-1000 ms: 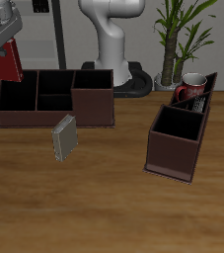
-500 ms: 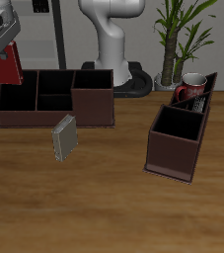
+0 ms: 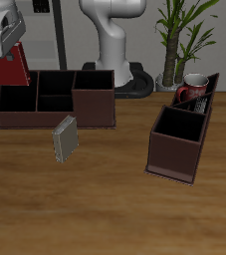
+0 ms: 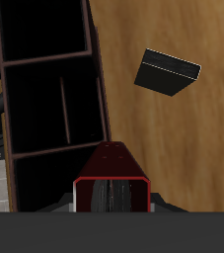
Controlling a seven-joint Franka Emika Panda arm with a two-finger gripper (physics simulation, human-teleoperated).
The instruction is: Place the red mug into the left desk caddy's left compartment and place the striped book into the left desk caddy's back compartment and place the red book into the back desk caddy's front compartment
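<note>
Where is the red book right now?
The red book is up in the air, held by the gripper, above the far end of the back desk caddy, away from the striped book.

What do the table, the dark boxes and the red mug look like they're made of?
The table looks like varnished wood: brown with visible grain streaks. The back desk caddy and the left desk caddy look like dark brown matte wood or plastic, flat and unshiny; hard to tell which. The red mug looks like glazed ceramic, smooth with a pale interior.
</note>
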